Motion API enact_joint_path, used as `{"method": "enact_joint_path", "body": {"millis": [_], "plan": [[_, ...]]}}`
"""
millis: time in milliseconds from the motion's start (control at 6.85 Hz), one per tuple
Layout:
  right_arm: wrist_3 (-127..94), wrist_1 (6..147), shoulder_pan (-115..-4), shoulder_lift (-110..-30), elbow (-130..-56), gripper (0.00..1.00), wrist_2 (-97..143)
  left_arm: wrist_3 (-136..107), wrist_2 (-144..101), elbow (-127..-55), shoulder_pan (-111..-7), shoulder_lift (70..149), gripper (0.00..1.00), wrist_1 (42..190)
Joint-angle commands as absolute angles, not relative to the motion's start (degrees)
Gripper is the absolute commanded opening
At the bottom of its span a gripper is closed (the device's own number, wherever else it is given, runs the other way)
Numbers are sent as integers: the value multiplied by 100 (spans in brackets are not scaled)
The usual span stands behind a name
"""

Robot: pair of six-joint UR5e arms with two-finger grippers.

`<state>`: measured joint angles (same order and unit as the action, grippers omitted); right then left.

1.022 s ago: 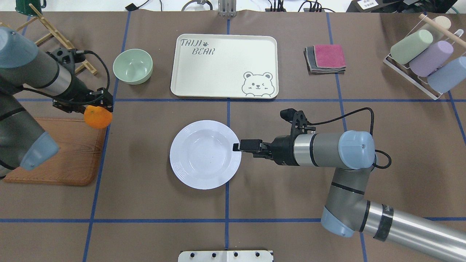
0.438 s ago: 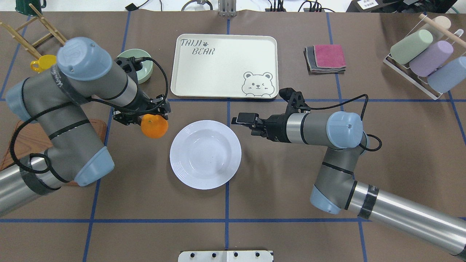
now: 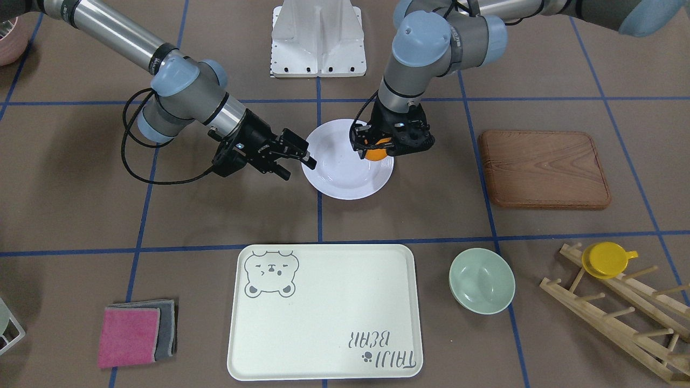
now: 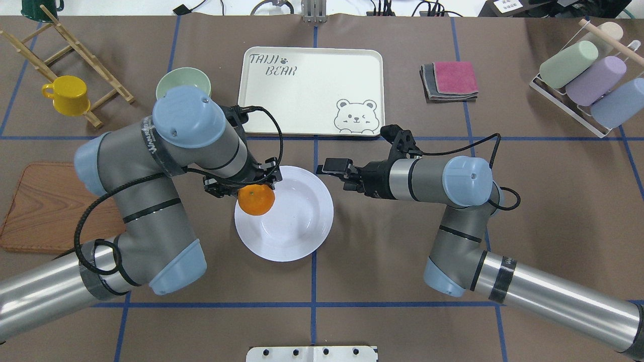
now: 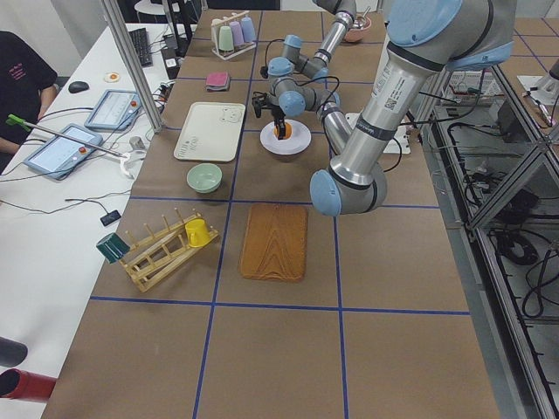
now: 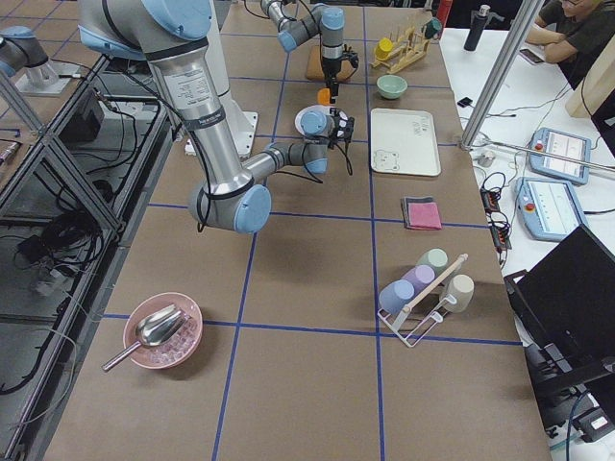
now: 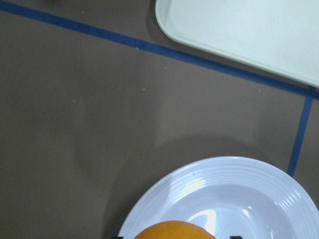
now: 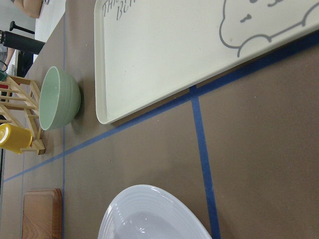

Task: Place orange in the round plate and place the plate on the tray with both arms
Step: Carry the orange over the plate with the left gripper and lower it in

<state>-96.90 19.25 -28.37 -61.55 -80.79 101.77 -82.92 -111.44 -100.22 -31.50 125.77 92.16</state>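
Left gripper clasps the orange, raised over the left edge of the round plate. The plate lies on the table near the tray. Right gripper, jaws apart and empty, hovers beside its right rim.

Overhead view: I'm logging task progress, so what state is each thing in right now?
round plate: flat on the table, empty, ungripped
orange: held in the air over the round plate's edge
left gripper: shut on the orange
right gripper: open, empty, beside the plate
tray: flat on the table, empty
green bowl: upright, empty
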Motion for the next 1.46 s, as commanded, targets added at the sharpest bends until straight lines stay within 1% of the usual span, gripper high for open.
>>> {"method": "enact_joint_path", "body": {"millis": [0, 146, 292, 730, 876, 1022, 1315], "plan": [[-9686, 1925, -2681, -6152, -8060, 100, 10169, -8358, -10942, -9679, -2909, 12787, 64, 9289], [-9686, 1925, -2637, -6152, -8060, 100, 10169, -8358, -10942, -9555, -2892, 12788, 66, 9516], [-9686, 1925, -2602, -6144, -8060, 100, 10169, -8350, -10942, -9449, -2883, 12779, 71, 9701], [-9686, 1916, -2452, -6135, -8068, 97, 10169, -8315, -10942, -9439, -2883, 12709, 71, 9738], [-9686, 1925, -2426, -6117, -8060, 95, 10143, -8280, -10925, -9448, -2892, 12709, 86, 9738], [-9694, 1916, -2382, -6117, -8060, 93, 10073, -8271, -10864, -9457, -2909, 12683, 94, 9956], [-9694, 1916, -2303, -6117, -8060, 81, 10063, -8148, -10898, -9676, -3057, 12586, 94, 10002]]}}
